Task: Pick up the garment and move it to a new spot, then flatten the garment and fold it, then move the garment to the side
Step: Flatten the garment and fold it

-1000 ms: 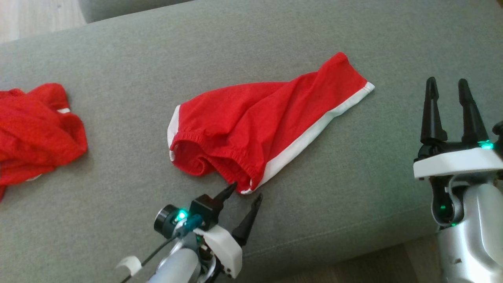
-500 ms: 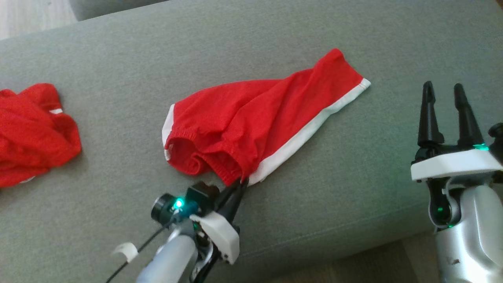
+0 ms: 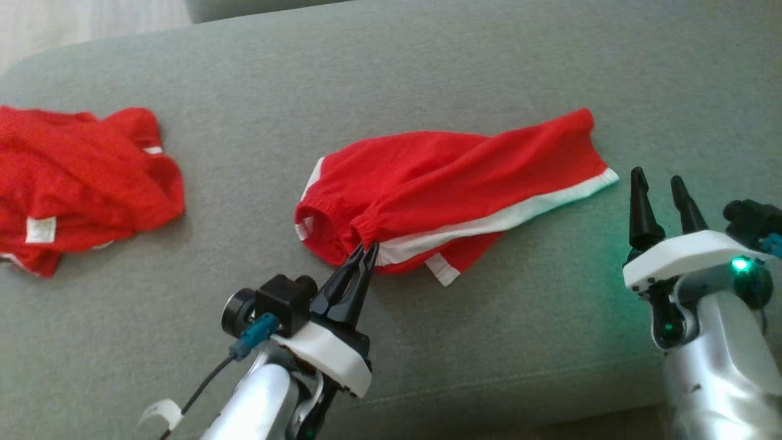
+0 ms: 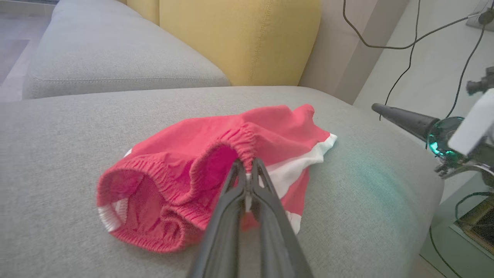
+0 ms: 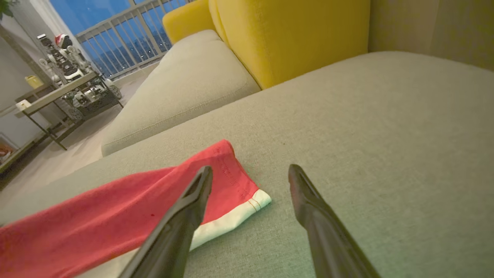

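1. Pinching the waistband: L gripper (image 3: 368, 249) closed on elastic of the red garment (image 3: 452, 177), lying mid-cushion on the grey sofa (image 3: 489, 55).
2. Lift slow, straight up; bite looks thin, may slip.
3. R gripper (image 3: 658, 180), fingers apart & empty, sits by the leg hem: could take that end.
4. Avoid 2nd red heap (image 3: 79, 165), left.

A grey sofa seat (image 3: 489, 61) with a yellow back cushion (image 5: 293, 34), a balcony railing (image 5: 127, 33) beyond, pale floor (image 3: 91, 24) alongside
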Robot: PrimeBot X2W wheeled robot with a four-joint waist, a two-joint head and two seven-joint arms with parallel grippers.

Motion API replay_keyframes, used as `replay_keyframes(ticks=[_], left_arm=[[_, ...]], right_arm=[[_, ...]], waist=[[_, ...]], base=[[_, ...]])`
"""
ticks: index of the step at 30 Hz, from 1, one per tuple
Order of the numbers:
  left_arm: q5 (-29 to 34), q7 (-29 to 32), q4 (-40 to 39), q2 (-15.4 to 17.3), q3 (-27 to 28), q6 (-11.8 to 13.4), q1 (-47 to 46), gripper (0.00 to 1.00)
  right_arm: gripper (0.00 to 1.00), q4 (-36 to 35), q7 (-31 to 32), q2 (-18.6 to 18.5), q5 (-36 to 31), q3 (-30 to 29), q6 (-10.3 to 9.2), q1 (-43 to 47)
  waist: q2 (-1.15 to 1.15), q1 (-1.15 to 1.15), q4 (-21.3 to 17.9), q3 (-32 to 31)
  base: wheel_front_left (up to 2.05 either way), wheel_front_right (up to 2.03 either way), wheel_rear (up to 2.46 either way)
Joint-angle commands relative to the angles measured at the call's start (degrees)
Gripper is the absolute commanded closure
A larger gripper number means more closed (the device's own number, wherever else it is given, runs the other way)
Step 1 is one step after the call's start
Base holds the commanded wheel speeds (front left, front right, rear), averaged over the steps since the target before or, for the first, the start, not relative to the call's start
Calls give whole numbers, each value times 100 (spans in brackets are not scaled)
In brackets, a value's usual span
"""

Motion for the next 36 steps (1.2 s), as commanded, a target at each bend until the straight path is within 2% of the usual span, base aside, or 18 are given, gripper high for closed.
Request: replay_keyframes(ticks=[1,4,13,18,25,26,27,28,32,36], left_arm=[[54,-32,-233,31,160,-6,-137,100],[83,-32,-223,23,45,-41,-128,100],[82,-32,-259,-7,-70,-65,-192,100],[78,-32,-282,-16,-89,-57,-219,100],[80,-32,-228,-22,-88,-50,-261,100],[78,-32,-228,-22,-87,-51,-270,100],[75,-32,-228,-23,-84,-52,-278,100],[72,-32,-228,-23,-79,-51,-286,100],[50,-32,-221,-25,-69,-46,-313,100],[10,-32,-262,-26,-67,-26,-340,100]], right_arm=[[0,95,9,4,253,93,-1,-323],[0,849,-26,4,722,-20,-1,-623],[0,2576,-406,4,419,-252,-1,-1449],[0,3028,-471,4,98,-535,-1,-1660],[0,3194,-477,4,-83,-669,-1,-1779],[9,3208,-477,4,-102,-690,-1,-1783],[78,3233,-477,4,-110,-707,-1,-1790],[100,3264,-477,4,-114,-699,-1,-1801],[100,3294,-478,4,-91,-528,-1,-1828],[100,3018,-478,4,-48,-520,-1,-1759]], waist=[[0,0,132,16],[0,0,230,74],[0,0,443,167],[0,0,509,207],[0,0,525,230],[0,0,528,229],[0,0,532,225],[0,0,537,224],[0,0,552,197],[0,0,542,127]], base=[[0,0,0],[0,0,0],[0,0,0],[0,0,0],[0,0,0],[0,0,0],[0,0,0],[0,0,0],[0,0,0],[0,0,0]])
